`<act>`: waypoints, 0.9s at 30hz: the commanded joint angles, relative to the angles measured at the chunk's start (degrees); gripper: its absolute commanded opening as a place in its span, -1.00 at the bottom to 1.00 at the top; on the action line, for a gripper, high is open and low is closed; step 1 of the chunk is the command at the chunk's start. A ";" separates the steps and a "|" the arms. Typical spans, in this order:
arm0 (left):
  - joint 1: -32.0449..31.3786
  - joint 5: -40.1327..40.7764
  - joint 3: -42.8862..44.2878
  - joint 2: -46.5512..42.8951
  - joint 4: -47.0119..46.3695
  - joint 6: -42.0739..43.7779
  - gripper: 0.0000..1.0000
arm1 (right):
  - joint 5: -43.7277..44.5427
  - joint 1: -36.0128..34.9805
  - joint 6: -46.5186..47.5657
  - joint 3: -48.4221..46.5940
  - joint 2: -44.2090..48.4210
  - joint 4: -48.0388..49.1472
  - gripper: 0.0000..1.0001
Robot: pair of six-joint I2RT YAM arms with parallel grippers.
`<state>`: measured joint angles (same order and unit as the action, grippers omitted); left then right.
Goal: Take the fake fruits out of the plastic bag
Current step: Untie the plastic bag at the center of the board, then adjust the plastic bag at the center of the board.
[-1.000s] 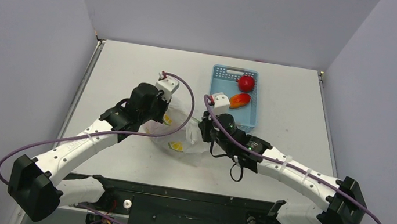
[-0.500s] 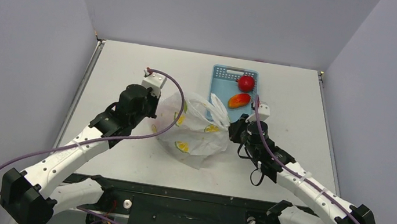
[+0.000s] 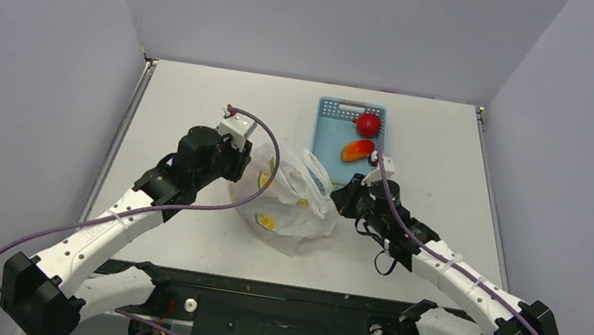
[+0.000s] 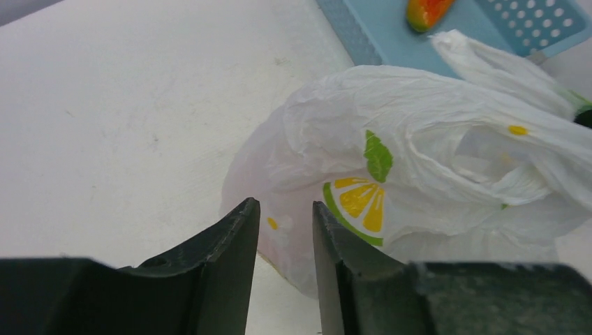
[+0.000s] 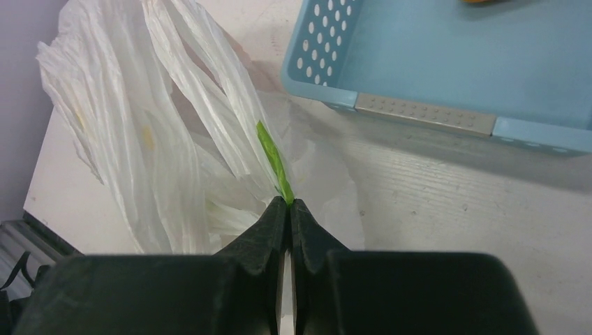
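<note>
The plastic bag [image 3: 292,206], thin white film printed with citrus slices, lies crumpled in the middle of the table between both arms. The fake fruits are in the basket behind it. My left gripper [image 3: 243,162] sits at the bag's left side. In the left wrist view its jaws [image 4: 285,209] stand slightly open, and the bag [image 4: 433,160] lies just beyond the tips with nothing between them. My right gripper [image 3: 340,198] is at the bag's right side. In the right wrist view it [image 5: 287,204] is shut on a green-printed fold of the bag [image 5: 139,125].
A light blue perforated basket [image 3: 353,106] stands behind the bag, right of centre, close to my right gripper. It holds a round red pomegranate [image 3: 368,125] and a red-orange mango [image 3: 358,151]. The basket's near rim [image 5: 426,115] lies just ahead of my right fingers.
The arms first pulled apart and stretched the bag. Now my right gripper has come back left and the bag has slackened. My left jaws have parted and let go of the bag.
</note>
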<state>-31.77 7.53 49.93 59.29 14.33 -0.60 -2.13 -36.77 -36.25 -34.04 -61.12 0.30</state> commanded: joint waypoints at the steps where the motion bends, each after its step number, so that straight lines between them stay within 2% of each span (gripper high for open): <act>1: -0.14 -9.99 -0.14 -0.33 -1.89 2.50 -0.22 | -4.84 0.02 1.95 -4.05 -1.90 3.06 -1.00; 2: -0.71 -11.33 -0.21 -0.37 -1.79 3.01 -0.08 | -5.85 0.03 2.41 -4.88 -2.78 2.59 -1.00; 4: -2.29 -12.01 -0.23 0.03 -1.47 3.34 0.03 | -7.27 -0.01 3.60 -6.31 -4.08 1.26 -1.00; 7: -6.45 -10.73 2.63 3.02 0.81 2.62 0.07 | -8.87 0.02 4.97 -7.29 -5.24 0.04 -1.00; 10: -12.44 -4.09 9.68 8.26 6.80 0.17 0.07 | -10.14 -0.02 6.82 -7.89 -6.04 -0.99 -1.00; 14: -24.49 6.56 13.41 12.72 7.90 -2.39 0.09 | -11.91 -0.02 7.57 -8.64 -7.65 -1.69 -1.00; 18: -27.75 11.86 13.71 14.94 5.83 -5.09 0.09 | -13.71 0.11 7.49 -8.44 -8.35 -0.86 -1.00; 20: -27.90 12.66 15.14 15.72 6.46 -10.82 0.10 | -13.88 0.10 7.63 -8.14 -8.00 -0.83 -1.00; 22: -27.97 16.07 16.89 16.16 8.40 -21.82 0.07 | -13.59 0.19 7.88 -7.74 -7.35 -0.82 -1.00; 23: -27.99 17.42 16.92 15.93 9.15 -31.79 0.06 | -13.05 0.16 8.04 -7.41 -7.17 -0.80 -1.00; 25: -28.01 16.90 13.01 14.70 6.99 -45.17 0.07 | -12.38 0.19 8.19 -7.08 -6.81 -0.82 -1.00; 26: -28.04 16.20 11.47 14.05 4.94 -48.57 0.07 | -12.29 0.30 8.25 -7.00 -6.75 -0.78 -1.00; 27: -28.02 14.90 7.89 12.95 0.73 -54.87 0.06 | -12.31 0.34 8.33 -7.04 -6.74 -0.79 -1.00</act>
<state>-59.83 20.95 62.67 75.53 22.41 -27.57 -14.48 -36.77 -29.10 -40.29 -69.38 -1.91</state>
